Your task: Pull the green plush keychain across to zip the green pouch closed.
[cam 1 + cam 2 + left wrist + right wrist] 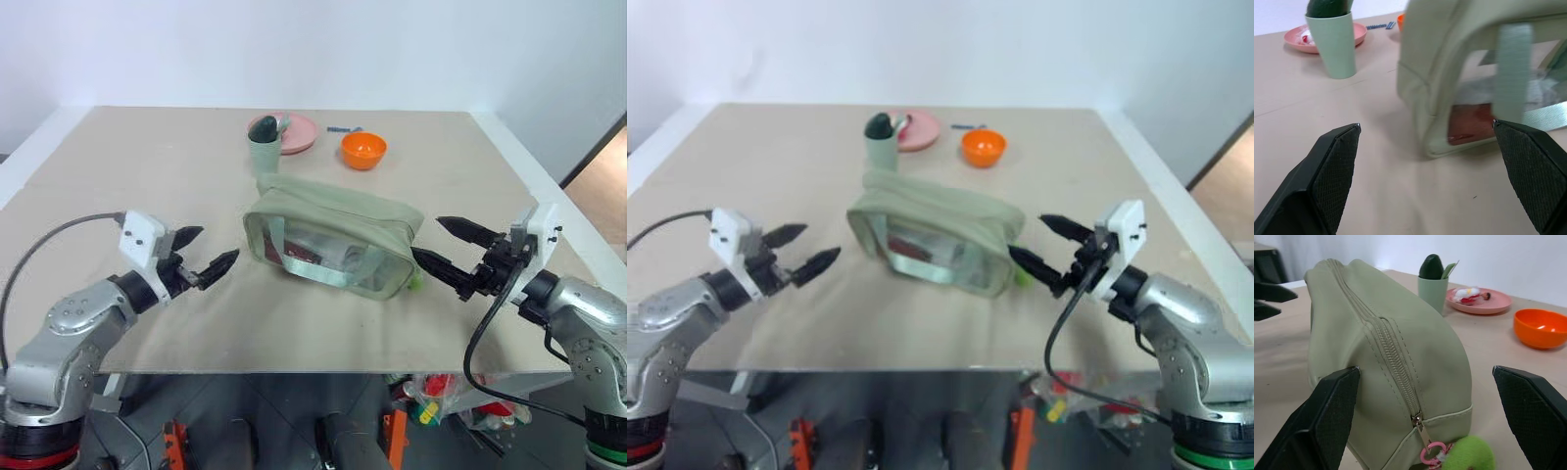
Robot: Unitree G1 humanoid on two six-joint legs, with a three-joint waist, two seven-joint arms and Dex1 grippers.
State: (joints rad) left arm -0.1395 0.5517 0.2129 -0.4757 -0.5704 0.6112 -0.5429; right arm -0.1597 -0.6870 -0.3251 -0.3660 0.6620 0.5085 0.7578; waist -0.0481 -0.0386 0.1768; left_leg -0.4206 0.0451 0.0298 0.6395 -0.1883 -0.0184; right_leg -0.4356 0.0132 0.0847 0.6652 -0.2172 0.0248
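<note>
The green pouch lies in the middle of the table, its zipper run shut along the top to the end facing my right arm. The green plush keychain hangs from the zipper pull on a pink ring and rests on the table at that end; a lime speck of the keychain shows in the head view. My left gripper stands open a short way off the pouch's left end, holding nothing. My right gripper stands open just off the right end, apart from the keychain.
Behind the pouch stand a sage-green cup with a dark item in it, a pink plate and an orange bowl. A small blue thing lies by the bowl. The table's front edge runs under both arms.
</note>
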